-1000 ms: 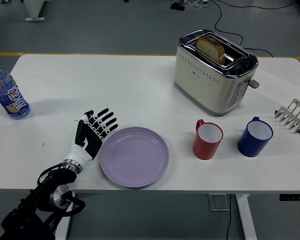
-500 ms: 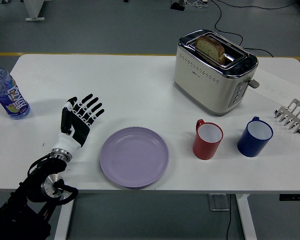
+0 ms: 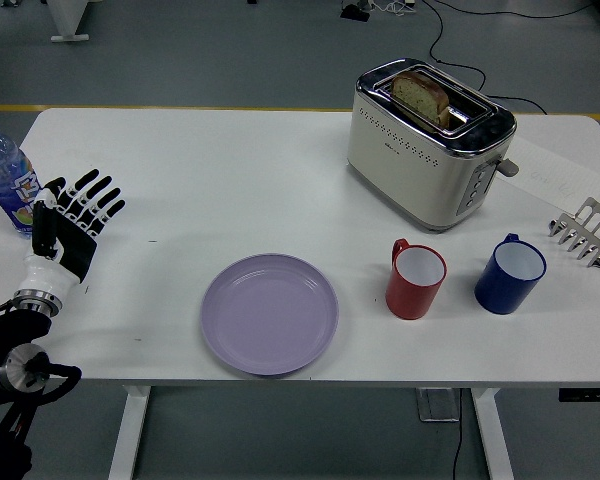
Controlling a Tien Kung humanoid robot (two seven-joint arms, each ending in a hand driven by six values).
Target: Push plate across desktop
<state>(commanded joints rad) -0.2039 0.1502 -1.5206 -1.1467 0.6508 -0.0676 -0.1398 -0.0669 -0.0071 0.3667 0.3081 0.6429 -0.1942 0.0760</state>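
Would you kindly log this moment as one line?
left hand: open, beside bottle | plate: untouched, near edge | right hand: unseen

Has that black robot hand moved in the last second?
Yes. The left hand has slid left, away from the purple plate, and now sits beside the water bottle, fingers spread.

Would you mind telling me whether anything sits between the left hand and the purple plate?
Nothing visible does: only bare table lies between the open left hand and the purple plate. The water bottle stands behind the hand.
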